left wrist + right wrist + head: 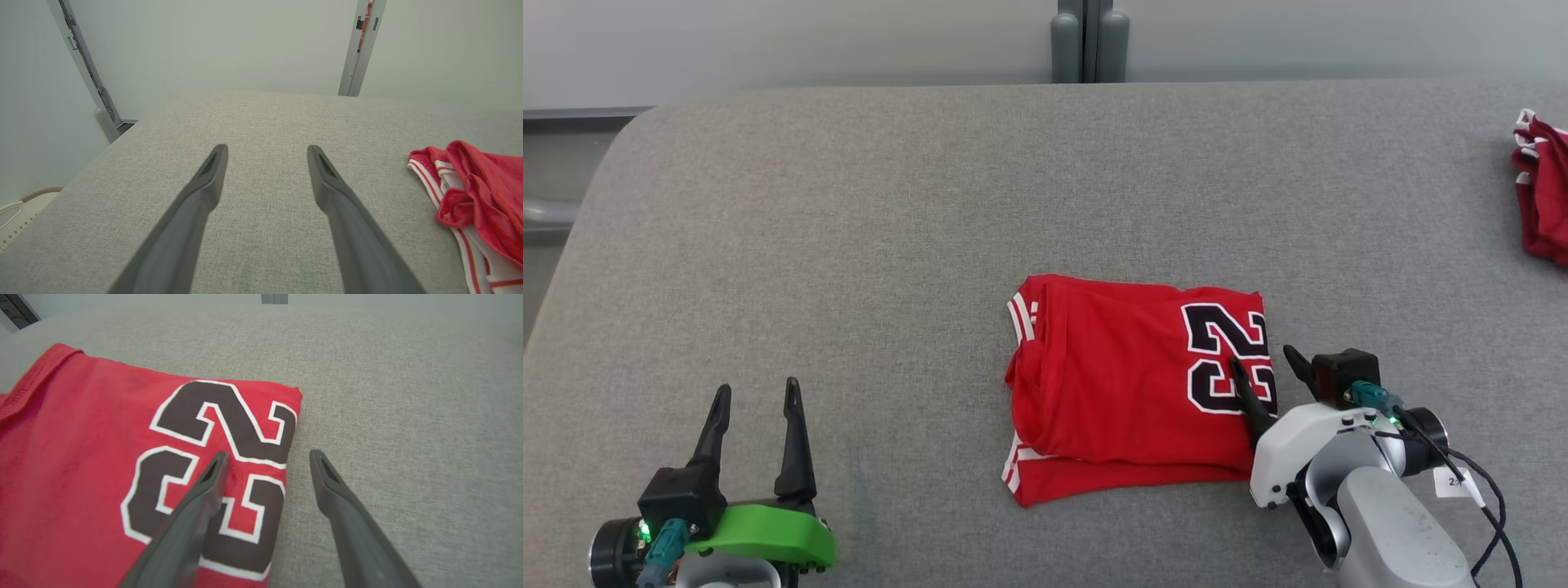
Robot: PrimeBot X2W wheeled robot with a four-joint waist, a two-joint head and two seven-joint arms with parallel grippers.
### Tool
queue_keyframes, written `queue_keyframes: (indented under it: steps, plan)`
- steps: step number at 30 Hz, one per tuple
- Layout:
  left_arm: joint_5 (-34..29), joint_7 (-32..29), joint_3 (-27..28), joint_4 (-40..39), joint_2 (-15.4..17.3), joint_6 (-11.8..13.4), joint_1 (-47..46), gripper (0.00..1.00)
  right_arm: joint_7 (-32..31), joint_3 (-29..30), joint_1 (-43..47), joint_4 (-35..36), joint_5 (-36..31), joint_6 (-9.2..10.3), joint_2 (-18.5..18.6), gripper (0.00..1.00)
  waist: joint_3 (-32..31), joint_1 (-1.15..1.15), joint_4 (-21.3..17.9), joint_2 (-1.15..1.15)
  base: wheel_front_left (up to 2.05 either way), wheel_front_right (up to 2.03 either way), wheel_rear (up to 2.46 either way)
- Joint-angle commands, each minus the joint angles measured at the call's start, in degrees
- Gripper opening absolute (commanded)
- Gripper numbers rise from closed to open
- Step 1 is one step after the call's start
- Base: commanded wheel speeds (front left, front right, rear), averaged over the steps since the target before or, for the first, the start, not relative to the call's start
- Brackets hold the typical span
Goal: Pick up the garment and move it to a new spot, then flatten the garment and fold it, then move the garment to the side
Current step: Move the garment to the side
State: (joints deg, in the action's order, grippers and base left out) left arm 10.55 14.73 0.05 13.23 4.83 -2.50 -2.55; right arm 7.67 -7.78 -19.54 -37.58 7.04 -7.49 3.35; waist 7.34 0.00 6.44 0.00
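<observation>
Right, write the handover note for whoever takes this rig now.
Left claw: open, empty, over the bare table at near left.
Right claw: open, straddling the right edge of the jersey, one finger over its number; no grip yet.
Done: jersey folded, lying mid-table. Another red garment sits at far right.
To do: grip the jersey and move it to the side.

Folded garment [1135, 384] lies on the table [849, 245], a bit right of centre, twd the front. Right gripper [1261, 358] straddles its right edge, half over cloth, half over bare table. Left gripper [757, 388] sits front-left, well apart. 2nd garment [1543, 196] at the far-right edge. Post [1089, 41] behind, mid.
</observation>
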Motion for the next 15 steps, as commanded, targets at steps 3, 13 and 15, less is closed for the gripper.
queue_keyframes:
  steps: [3,13,15]
  plan:
    - [0.4,0.4,-0.15,0.39,-0.04,0.19,-1.56,1.0,-0.01,-0.49,-1.54,-4.24,0.78,0.0,-0.2,1.0,1.6,0.0,0.06,0.0,0.0,0.0,0.0]
    - [0.51,0.48,-0.86,1.61,-0.38,0.07,-3.03,1.0,0.52,-6.67,-4.5,-12.43,7.46,0.01,-0.45,0.0,2.39,0.0,-0.12,0.0,0.0,0.0,0.0]
    - [0.6,0.5,-0.87,1.45,-0.52,0.12,-3.16,1.0,1.21,-6.96,-6.48,-12.9,7.44,0.0,-0.36,0.0,2.51,0.0,-0.31,0.0,0.0,0.0,0.0]
